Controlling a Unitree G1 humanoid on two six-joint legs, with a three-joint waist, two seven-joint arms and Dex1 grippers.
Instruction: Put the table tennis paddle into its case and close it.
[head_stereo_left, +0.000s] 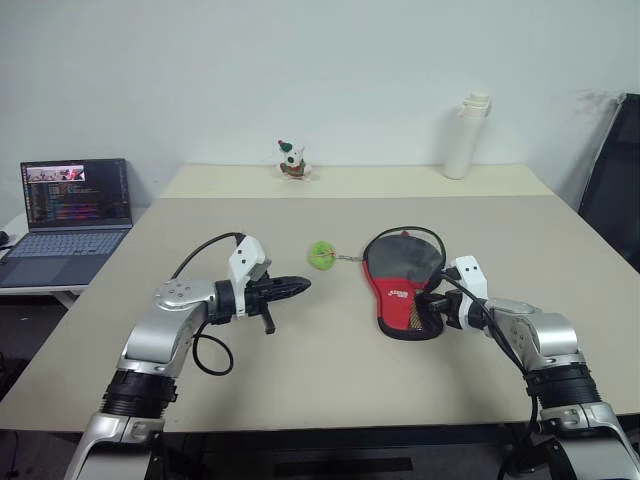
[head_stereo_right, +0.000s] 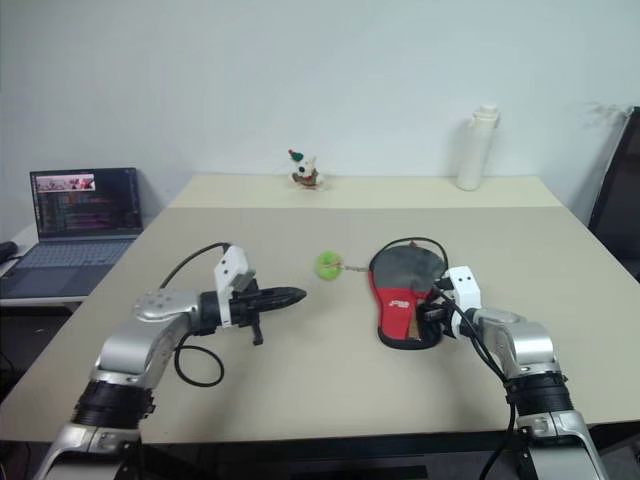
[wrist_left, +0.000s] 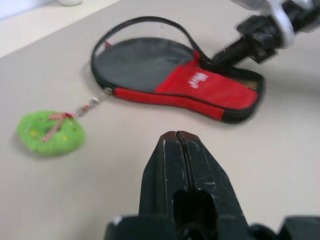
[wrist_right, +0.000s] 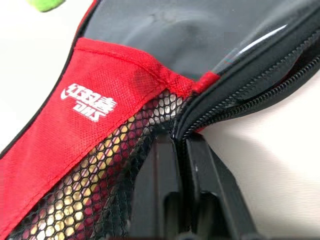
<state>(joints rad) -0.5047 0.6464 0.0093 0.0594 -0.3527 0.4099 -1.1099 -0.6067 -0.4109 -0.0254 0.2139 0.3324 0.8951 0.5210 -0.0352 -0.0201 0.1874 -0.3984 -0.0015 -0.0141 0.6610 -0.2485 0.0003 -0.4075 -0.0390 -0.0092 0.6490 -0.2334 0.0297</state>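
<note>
**Case on the table, right gripper clamped at its zip edge**

Case (head_stereo_left: 403, 275) lies flat on the beige table (head_stereo_left: 330, 370), right of centre as you look from the head cameras, its round black end toward the far wall and its red lower part toward the robot. You can see white lettering on the red panel. Along the right side the zip stands open, and a black flap edge arches up over the round end. The table tennis paddle (wrist_right: 75, 205) sits inside: in the right wrist view you can make out its wooden handle through the mesh lining at the narrow end, but the blade is hidden under the black cover.

Your right gripper (head_stereo_left: 432, 303) is at the case's right edge near the narrow end. Its two black fingers (wrist_right: 160, 200) are pressed together with the zip edge of the case pinched between their tips, where the mesh meets the black zipper tape.

Your left gripper (head_stereo_left: 300, 285) hangs above the bare table left of the case, well apart from it, pointing toward it. Its fingers (wrist_left: 177, 165) are together and hold nothing.

A small green fuzzy charm (head_stereo_left: 321, 255) rests on the table just left of the case's round end, joined to it by a short chain. At the far edge you have a small plush toy (head_stereo_left: 292, 160) and a white bottle (head_stereo_left: 466, 135); a laptop (head_stereo_left: 72, 215) stands open on a side table to the left.
</note>
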